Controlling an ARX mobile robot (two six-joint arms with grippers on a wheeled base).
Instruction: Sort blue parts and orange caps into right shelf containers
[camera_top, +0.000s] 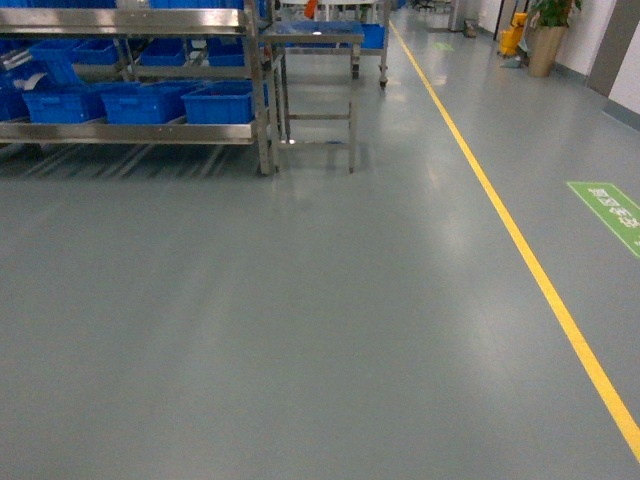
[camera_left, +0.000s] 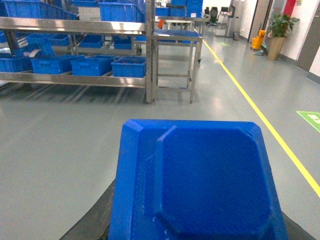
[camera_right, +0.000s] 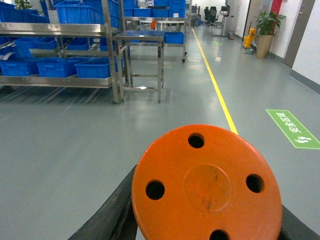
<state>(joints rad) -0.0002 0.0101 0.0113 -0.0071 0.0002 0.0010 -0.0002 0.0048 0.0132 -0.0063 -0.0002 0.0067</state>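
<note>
A blue part (camera_left: 200, 180), a flat block with cut corners, fills the lower half of the left wrist view; my left gripper (camera_left: 197, 234) is shut on it, its dark fingers (camera_left: 87, 225) showing at both lower edges. In the right wrist view an orange cap (camera_right: 207, 187), a round disc with several holes, sits between the black fingers (camera_right: 107, 217) of my right gripper (camera_right: 205, 235), which is shut on it. Bright blue crates (camera_top: 220, 103) stand on a steel shelf rack (camera_top: 130, 132) at the far left. Neither gripper shows in the head view.
A small steel table (camera_top: 315, 40) stands just right of the rack. A yellow floor line (camera_top: 520, 250) runs along the right, with a green floor sign (camera_top: 610, 212) beyond it. A potted plant (camera_top: 548, 35) stands far back right. Grey floor lies between me and the rack.
</note>
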